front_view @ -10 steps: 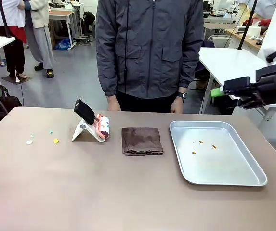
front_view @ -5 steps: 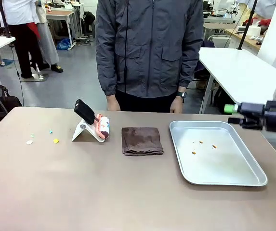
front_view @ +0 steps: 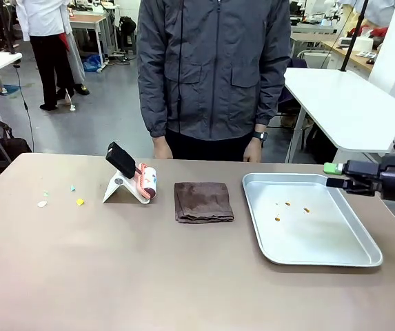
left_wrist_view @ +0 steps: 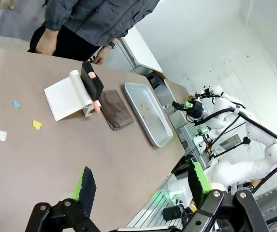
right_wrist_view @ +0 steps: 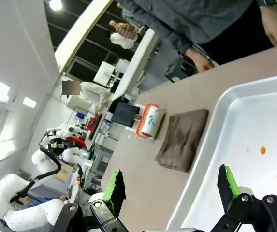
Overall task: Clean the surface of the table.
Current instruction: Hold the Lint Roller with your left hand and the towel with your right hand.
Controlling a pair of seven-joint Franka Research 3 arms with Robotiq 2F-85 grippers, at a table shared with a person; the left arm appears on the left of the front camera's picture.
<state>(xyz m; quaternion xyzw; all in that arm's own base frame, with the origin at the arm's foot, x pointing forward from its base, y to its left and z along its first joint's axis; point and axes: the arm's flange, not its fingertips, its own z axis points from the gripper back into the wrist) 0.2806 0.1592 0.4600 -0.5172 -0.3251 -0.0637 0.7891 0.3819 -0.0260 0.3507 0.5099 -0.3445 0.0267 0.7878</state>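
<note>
- So, we see the table (front_view: 183,276) reaching well past the tray (front_view: 321,234) on its left and near sides, and it is not yet clean: small paper scraps (front_view: 80,202) lie on it far left of the tray.
- Our right gripper (front_view: 331,175) hovers just off the tray's right rim, jaws spread wide and empty. Our left gripper (left_wrist_view: 140,186) hangs at the table end farthest from the tray, equally wide and empty.
- To reach the brown cloth (front_view: 203,201), just left of the tray, our right arm must cross the tray. A low pass could knock its rim and spill the orange crumbs (front_view: 287,204) onto the table.
- A shallow pinch may lift one fold only, so the cloth trails and wipes badly.
- Sweeping the scraps carelessly could tip the lint roller (front_view: 147,183) off its white stand (front_view: 116,189), which sits further left of the tray than the cloth.
- A person's hand (front_view: 254,150) hangs beyond the tray's far-left corner, and a wide swing could meet it.
</note>
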